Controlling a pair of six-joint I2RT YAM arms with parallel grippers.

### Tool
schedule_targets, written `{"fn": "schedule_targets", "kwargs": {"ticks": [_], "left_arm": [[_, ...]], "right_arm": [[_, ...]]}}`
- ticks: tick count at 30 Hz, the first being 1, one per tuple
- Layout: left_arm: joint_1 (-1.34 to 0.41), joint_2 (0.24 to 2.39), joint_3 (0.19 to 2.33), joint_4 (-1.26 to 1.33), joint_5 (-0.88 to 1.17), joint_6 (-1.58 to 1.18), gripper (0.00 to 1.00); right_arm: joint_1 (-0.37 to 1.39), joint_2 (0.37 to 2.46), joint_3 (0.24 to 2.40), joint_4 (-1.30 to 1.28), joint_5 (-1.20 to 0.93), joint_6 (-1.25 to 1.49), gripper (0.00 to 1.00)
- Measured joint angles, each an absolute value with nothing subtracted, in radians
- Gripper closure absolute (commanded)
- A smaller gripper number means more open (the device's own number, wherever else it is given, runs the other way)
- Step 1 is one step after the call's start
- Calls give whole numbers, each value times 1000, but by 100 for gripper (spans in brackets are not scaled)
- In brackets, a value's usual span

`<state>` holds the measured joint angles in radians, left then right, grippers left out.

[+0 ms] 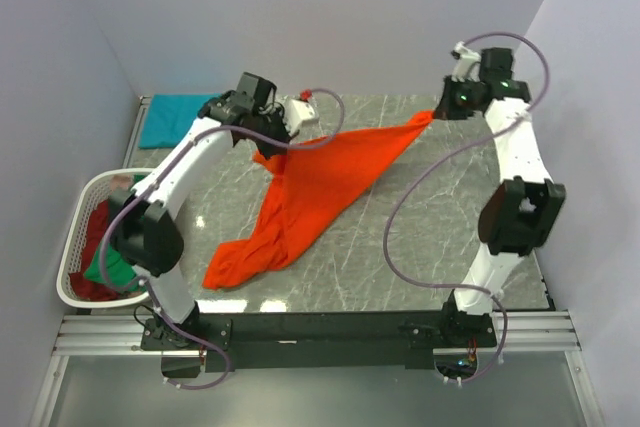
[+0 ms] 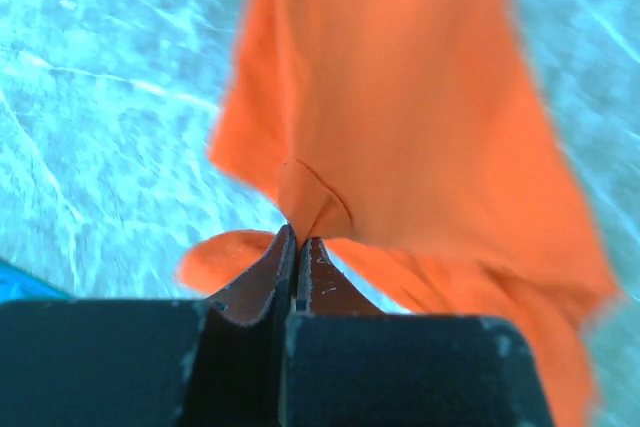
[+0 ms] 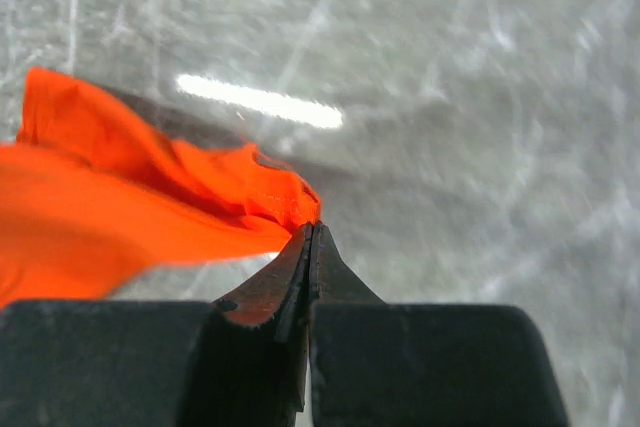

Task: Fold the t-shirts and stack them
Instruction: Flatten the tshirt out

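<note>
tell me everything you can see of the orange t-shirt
The orange t-shirt is plain, bright, soft cloth, wrinkled and unfolded. The left gripper is shut on one fold of it, the right gripper on a far corner, so it hangs stretched between them. Its lower end trails down and lies bunched on the grey marbled table.

Top external: high on the near side, looking down on the table (image 1: 430,247). Wrist views: close behind left gripper (image 2: 297,242) and right gripper (image 3: 312,232), facing forward beyond the jaws. Shared: orange t-shirt (image 1: 310,192).
</note>
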<state>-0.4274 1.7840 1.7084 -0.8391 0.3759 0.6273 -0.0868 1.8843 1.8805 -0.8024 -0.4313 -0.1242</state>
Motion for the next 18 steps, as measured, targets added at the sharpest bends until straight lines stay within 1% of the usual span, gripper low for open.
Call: {"fn": "schedule_targets", "kwargs": {"ticks": [1, 3, 4, 5, 6, 7, 8, 9, 10, 11, 13, 16, 17, 18], "left_arm": [[-453, 1753, 1703, -859, 353, 625, 100], [-562, 1688, 1650, -889, 317, 604, 100], [-648, 1662, 1610, -902, 313, 584, 97], [-745, 1649, 1571, -914, 311, 558, 80], [-824, 1653, 1543, -925, 318, 541, 70], [-900, 1668, 1515, -929, 339, 514, 62], [-966, 1690, 1487, -939, 363, 484, 31], [-1003, 1714, 1460, -948, 384, 456, 22], [-1012, 1728, 1435, -953, 397, 427, 15], [-1004, 1734, 1411, -963, 401, 410, 14], [-942, 1728, 1383, -982, 408, 390, 15], [-841, 1668, 1363, -974, 422, 398, 26], [-811, 1634, 1353, -971, 425, 412, 35], [-791, 1591, 1335, -963, 426, 430, 39]], "right_arm": [[-113, 1843, 1843, -799, -440, -128, 100], [-159, 1773, 1753, -799, -446, -144, 100], [-176, 1750, 1715, -799, -444, -151, 100], [-192, 1727, 1671, -801, -443, -160, 100], [-205, 1710, 1625, -804, -442, -170, 100], [-210, 1699, 1592, -804, -439, -176, 100], [-213, 1694, 1557, -809, -438, -184, 100], [-213, 1692, 1526, -812, -435, -193, 100], [-213, 1689, 1496, -813, -433, -203, 100], [-213, 1687, 1473, -817, -430, -210, 100], [-214, 1673, 1415, -821, -421, -231, 100], [-219, 1644, 1357, -834, -401, -258, 100], [-221, 1631, 1345, -835, -393, -266, 100], [-224, 1621, 1336, -835, -386, -272, 100]]}}
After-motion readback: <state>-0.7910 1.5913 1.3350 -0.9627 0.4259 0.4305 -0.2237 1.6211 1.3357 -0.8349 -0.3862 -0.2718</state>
